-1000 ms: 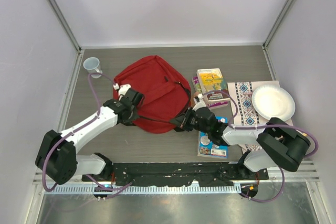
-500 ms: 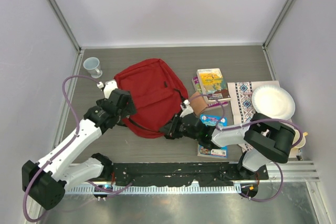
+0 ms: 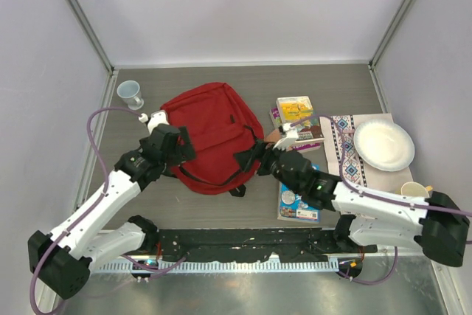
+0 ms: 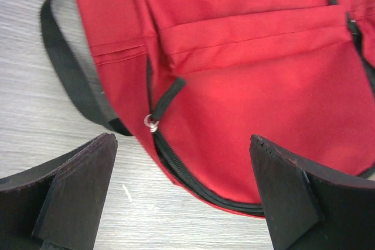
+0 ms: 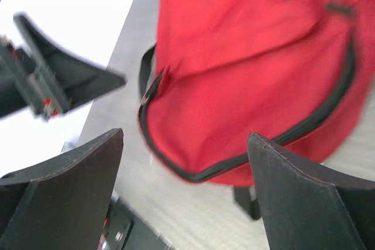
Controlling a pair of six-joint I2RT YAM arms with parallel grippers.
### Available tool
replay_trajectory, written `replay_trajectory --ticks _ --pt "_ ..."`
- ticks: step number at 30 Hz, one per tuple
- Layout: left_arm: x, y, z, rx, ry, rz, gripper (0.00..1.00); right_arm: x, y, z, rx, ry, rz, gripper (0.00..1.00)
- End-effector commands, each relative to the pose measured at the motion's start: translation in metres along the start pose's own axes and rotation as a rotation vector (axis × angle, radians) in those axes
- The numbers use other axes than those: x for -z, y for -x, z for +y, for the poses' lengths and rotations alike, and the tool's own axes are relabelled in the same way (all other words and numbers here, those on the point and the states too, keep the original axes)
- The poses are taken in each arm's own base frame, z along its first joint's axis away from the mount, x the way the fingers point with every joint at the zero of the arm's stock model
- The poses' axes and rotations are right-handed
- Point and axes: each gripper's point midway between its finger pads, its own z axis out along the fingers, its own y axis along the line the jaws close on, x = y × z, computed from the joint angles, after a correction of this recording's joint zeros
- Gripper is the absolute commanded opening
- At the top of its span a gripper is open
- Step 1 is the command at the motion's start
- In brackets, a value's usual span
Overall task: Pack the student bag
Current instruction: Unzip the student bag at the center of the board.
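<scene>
I see the backpack (image 3: 210, 134) lying flat on the bench (image 3: 332, 82), slightly left of centre, main zip looks shut. Left claw (image 3: 171, 145) is at the bag's left edge, jaws wide apart, gripping nothing. Right claw (image 3: 254, 158) is at its right edge, also spread wide, nothing held. Books (image 3: 296, 119) just right of the bag, cup (image 3: 131, 94) near the far-left corner.

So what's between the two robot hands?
The red bag lies between the left gripper and the right gripper. Both are open and hold nothing. The top view shows it.
</scene>
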Motion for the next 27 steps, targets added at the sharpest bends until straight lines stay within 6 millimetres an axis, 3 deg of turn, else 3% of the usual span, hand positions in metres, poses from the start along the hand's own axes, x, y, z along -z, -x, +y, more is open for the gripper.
replay_trajectory --ticks 1,2,4,6,10,13,16,21,27 --pt "0.005 0.011 -0.035 0.047 -0.166 -0.018 0.99 0.021 0.060 -0.061 0.123 -0.292 -0.172 0.93" --pt "0.005 0.010 -0.040 0.050 -0.184 -0.013 1.00 0.025 0.073 -0.085 0.103 -0.359 -0.189 0.93" --pt "0.005 0.010 -0.051 0.056 -0.215 -0.013 1.00 0.032 0.077 -0.102 0.046 -0.373 -0.172 0.94" --pt "0.011 0.008 -0.068 0.036 -0.264 -0.024 1.00 0.044 0.085 -0.140 -0.008 -0.467 -0.179 0.94" --pt "0.015 -0.005 -0.102 -0.019 -0.324 -0.009 1.00 0.069 0.087 -0.184 -0.097 -0.560 -0.184 0.95" --pt "0.018 -0.016 -0.129 -0.048 -0.387 0.015 1.00 0.089 0.078 -0.214 -0.162 -0.651 -0.164 0.96" --pt "0.019 -0.035 -0.157 -0.076 -0.447 0.049 1.00 0.104 0.067 -0.237 -0.244 -0.728 -0.174 0.97" --pt "0.021 -0.072 -0.203 -0.123 -0.550 0.124 1.00 0.123 0.041 -0.259 -0.327 -0.813 -0.183 0.97" --pt "0.025 -0.112 -0.245 -0.172 -0.649 0.217 1.00 0.126 0.025 -0.261 -0.336 -0.805 -0.145 0.98"
